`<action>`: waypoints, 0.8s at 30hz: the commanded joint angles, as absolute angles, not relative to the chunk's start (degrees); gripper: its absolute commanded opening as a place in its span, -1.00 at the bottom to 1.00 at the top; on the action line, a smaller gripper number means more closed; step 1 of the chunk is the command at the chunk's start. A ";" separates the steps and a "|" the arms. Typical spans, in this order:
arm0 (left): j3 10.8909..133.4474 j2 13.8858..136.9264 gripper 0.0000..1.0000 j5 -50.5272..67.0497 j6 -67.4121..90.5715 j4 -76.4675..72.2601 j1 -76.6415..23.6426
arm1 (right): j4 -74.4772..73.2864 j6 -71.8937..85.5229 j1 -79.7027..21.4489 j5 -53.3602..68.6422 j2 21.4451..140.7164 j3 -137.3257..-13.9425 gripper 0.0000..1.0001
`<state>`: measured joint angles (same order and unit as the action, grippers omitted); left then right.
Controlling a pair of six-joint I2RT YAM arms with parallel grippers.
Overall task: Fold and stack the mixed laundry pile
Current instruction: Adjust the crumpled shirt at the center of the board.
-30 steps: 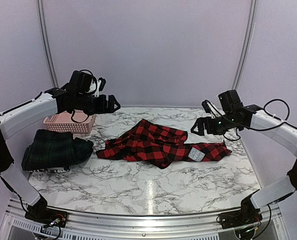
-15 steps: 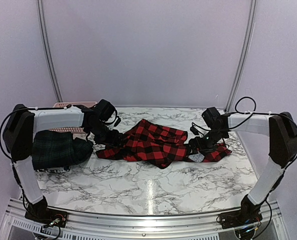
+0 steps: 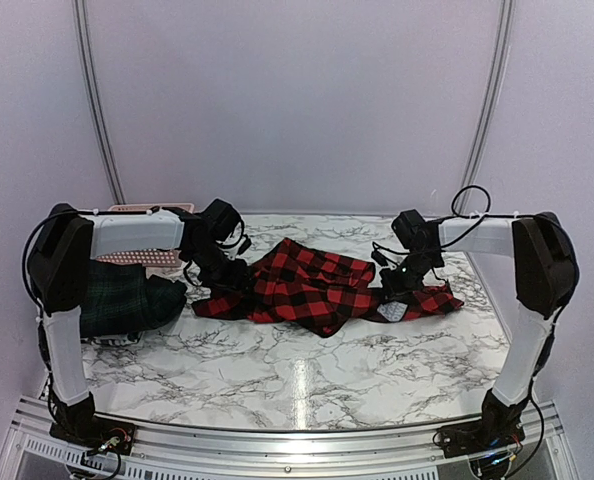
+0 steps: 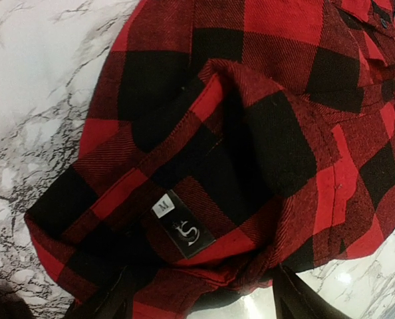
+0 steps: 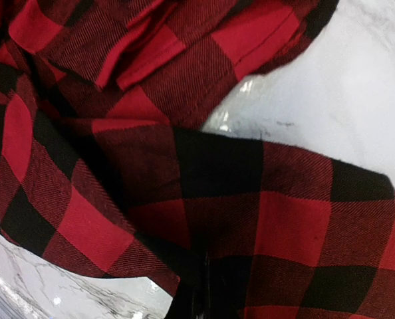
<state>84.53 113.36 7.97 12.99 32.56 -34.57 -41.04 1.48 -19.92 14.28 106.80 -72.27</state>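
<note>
Both arms have dropped from their raised poses of a second ago and now reach down onto the two ends of the red-and-black checked shirt (image 3: 307, 285). It lies where it lay before, spread across the rear middle of the marble table (image 3: 297, 385). Its left end stops just short of the dark green plaid garment (image 3: 127, 298), which sits heaped at the table's left edge in front of the pink basket (image 3: 127, 257). The shirt's right sleeve end runs close to the table's right edge. Bare marble shows from the shirt's near hem to the front edge, with a narrower strip behind it up to the back wall.

The left gripper (image 3: 227, 278) is at the shirt's left end and is narrower than a second ago but not clamped. In the wrist view its fingers (image 4: 111, 302) stand well apart, one on either side of a bunched fold of cloth that carries the size tag (image 4: 161, 207). The fold fills the gap between them but is not squeezed flat. The right gripper (image 3: 389, 287) is down at the right end, just beside the white patch (image 3: 393, 311). Its wrist view shows the fingertips (image 5: 199, 292) pressed together, with nothing between them, down at the checked cloth near a hem, with marble visible beyond that edge.
</note>
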 commanded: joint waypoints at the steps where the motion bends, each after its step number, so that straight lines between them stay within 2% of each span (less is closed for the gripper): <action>1: 88.78 115.56 0.48 14.13 12.27 32.63 -34.45 | -42.32 1.11 -19.89 14.09 103.15 -77.23 -1.00; 7: 96.83 121.19 0.47 21.12 14.97 30.05 -34.45 | -43.51 1.23 -19.77 14.37 101.00 -78.83 -1.00; 13: 99.27 125.45 0.02 22.82 16.88 29.60 -34.09 | -43.87 2.08 -19.69 14.25 100.06 -78.51 -1.00; 17: 97.97 124.25 -0.01 18.46 18.50 29.61 -33.31 | -44.33 2.39 -19.33 14.25 98.88 -78.49 -1.00; 21: 96.72 123.84 -0.18 14.41 20.33 29.80 -32.60 | -44.60 2.51 -19.28 14.32 98.48 -78.64 -1.00; 22: 96.31 123.67 -0.13 13.12 21.10 29.82 -32.31 | -44.69 2.45 -19.33 14.39 98.52 -78.78 -1.00; 24: 95.44 123.48 0.14 11.81 23.21 29.75 -31.46 | -44.77 2.46 -19.30 14.50 98.61 -78.99 -1.00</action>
<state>97.14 125.03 16.56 19.57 29.34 -32.97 -43.99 1.87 -19.90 14.46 100.33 -77.36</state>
